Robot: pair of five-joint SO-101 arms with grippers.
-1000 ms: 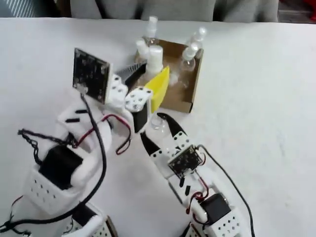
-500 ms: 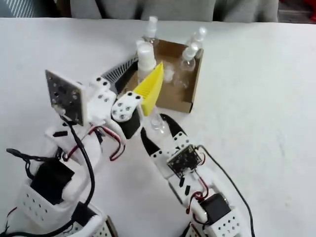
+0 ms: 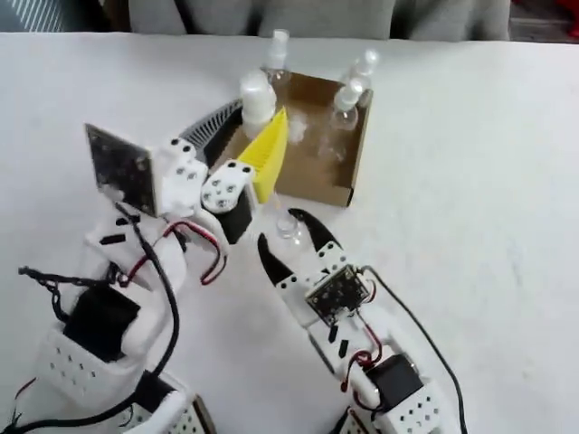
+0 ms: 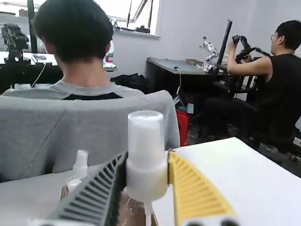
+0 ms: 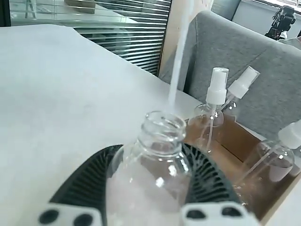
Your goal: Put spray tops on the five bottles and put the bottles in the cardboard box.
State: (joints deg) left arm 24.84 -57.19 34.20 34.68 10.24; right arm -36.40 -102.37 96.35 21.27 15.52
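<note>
My left gripper (image 3: 258, 110) is shut on a white spray top (image 3: 256, 93), held between its grey and yellow fingers above the near left corner of the cardboard box (image 3: 357, 154). In the left wrist view the spray top (image 4: 146, 155) sits upright in the left gripper (image 4: 146, 162). Its thin dip tube (image 5: 178, 61) hangs down toward the open neck of a clear bottle (image 5: 160, 155). My right gripper (image 3: 280, 228) is shut on that bottle (image 3: 289, 226), which stands on the table just in front of the box.
Clear bottles with spray tops (image 3: 348, 98) stand in the box, one at the far left corner (image 3: 277, 50). Both arms crowd the table's near middle. A grey chair back (image 4: 56, 127) and seated people are beyond the table's far edge.
My left arm has turned its wrist and carried the spray top a little left and toward the far side. The right gripper and its bottle have stayed put.
</note>
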